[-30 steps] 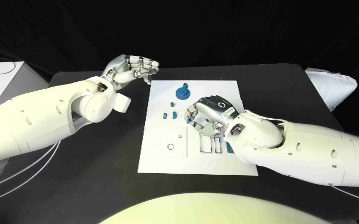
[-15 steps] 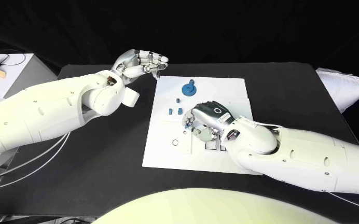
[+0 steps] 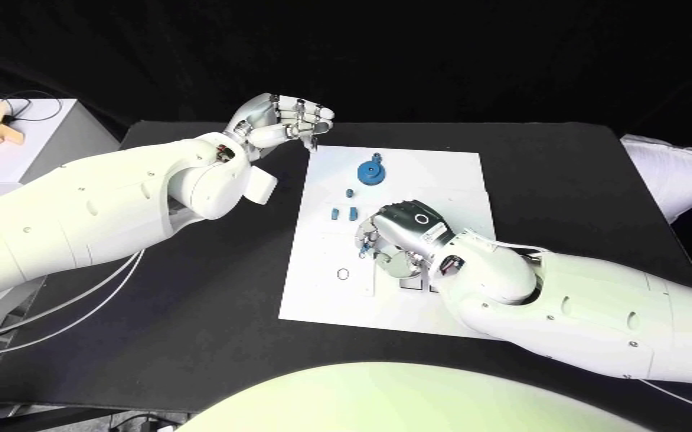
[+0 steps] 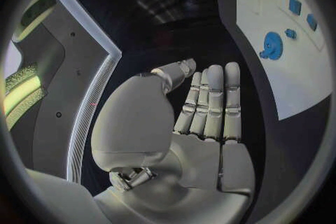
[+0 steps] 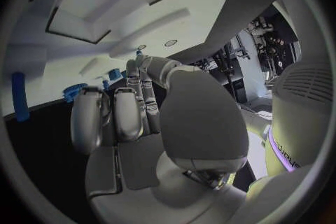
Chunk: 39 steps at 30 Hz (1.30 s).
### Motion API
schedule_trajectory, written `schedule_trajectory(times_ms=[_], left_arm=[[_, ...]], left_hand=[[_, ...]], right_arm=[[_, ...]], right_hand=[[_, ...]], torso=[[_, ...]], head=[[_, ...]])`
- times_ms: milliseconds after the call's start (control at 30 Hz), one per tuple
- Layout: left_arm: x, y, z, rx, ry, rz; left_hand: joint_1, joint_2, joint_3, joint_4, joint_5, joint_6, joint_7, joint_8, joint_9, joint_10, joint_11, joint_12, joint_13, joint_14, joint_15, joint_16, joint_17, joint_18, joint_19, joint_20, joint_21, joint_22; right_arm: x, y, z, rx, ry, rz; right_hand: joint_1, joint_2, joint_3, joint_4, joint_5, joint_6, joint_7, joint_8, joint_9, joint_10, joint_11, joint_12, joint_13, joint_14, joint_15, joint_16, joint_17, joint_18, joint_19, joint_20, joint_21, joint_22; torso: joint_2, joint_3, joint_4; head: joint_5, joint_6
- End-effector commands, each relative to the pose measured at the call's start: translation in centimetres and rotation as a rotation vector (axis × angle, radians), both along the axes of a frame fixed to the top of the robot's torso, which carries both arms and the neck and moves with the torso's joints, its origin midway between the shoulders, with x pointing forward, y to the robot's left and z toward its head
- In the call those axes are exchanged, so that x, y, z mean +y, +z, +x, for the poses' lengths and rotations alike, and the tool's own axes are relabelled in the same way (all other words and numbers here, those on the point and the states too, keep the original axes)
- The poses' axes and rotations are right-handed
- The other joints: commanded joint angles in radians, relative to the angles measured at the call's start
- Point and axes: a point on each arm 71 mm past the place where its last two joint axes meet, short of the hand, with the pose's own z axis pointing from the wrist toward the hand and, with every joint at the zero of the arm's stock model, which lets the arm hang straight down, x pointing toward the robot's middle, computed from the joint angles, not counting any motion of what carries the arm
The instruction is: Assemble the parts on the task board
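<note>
On the black table (image 3: 173, 312) lies the white task board (image 3: 325, 302), with a round blue part (image 3: 372, 170) near its far edge and small blue parts (image 3: 342, 212) beside the right hand (image 3: 404, 237). This hand rests palm-down over the middle of the board and hides what is under it, so whether its fingers hold a part I cannot tell. The left hand (image 3: 281, 122) hovers off the board's far left corner, fingers curled together with nothing in them, apart from every part.

We see hard overhead light blazing off the white task board (image 3: 433, 177) against a dark desk (image 3: 188, 302); backdrop is black. Wrist views bow every edge, rims darken, near fingers (image 5: 126, 112) blur.
</note>
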Motion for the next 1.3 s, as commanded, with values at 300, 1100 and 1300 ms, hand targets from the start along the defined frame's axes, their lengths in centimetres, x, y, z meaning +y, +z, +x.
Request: schedule_trajectory(times_ms=[300, 1100, 1300], left_arm=[[-0.20, 0.06, -0.01, 0.002, -0.008, -0.011], [-0.03, -0.01, 0.07, 0.007, -0.006, -0.007], [-0.06, -0.02, 0.08, 0.008, -0.007, -0.007]], left_hand=[[0.000, 0.001, -0.004, 0.000, 0.006, -0.007, -0.002, 0.004, -0.001, -0.007, 0.001, -0.004, -0.001, -0.008, 0.001, -0.005, -0.001, 0.007, 0.003, -0.001, -0.003, -0.002], [0.000, 0.001, -0.006, 0.000, 0.006, -0.006, -0.002, 0.005, -0.001, -0.009, 0.001, -0.004, -0.002, -0.008, 0.002, -0.006, -0.002, 0.007, 0.004, 0.000, -0.005, -0.003], [0.000, 0.001, -0.006, 0.000, 0.006, -0.006, -0.002, 0.005, -0.001, -0.009, 0.001, -0.004, -0.002, -0.008, 0.002, -0.006, -0.002, 0.007, 0.004, 0.000, -0.005, -0.003]], right_arm=[[0.13, -0.22, -0.26, -0.001, 0.014, -0.030], [0.34, -0.31, -0.59, 0.002, 0.019, -0.024], [0.32, -0.54, -0.53, 0.009, 0.018, -0.045]], right_hand=[[-0.004, 0.009, 0.006, 0.002, 0.006, 0.007, 0.003, 0.004, 0.001, 0.054, -0.044, 0.002, 0.001, 0.034, -0.007, 0.000, 0.000, -0.008, 0.009, -0.003, 0.006, 0.002], [-0.005, 0.008, 0.006, 0.001, 0.007, 0.007, 0.003, 0.004, 0.002, 0.055, -0.044, 0.001, 0.001, 0.034, -0.007, 0.002, 0.001, -0.009, 0.009, -0.002, 0.006, 0.003], [-0.005, 0.008, 0.006, 0.001, 0.007, 0.007, 0.003, 0.004, 0.002, 0.055, -0.044, 0.001, 0.001, 0.034, -0.007, 0.002, 0.001, -0.009, 0.009, -0.002, 0.006, 0.003]], torso=[[-0.001, 0.0004, -0.0010], [0.000, 0.0000, -0.0008], [0.000, -0.0008, -0.0010]], head=[[0.004, 0.000], [0.008, 0.000], [0.007, 0.000]])
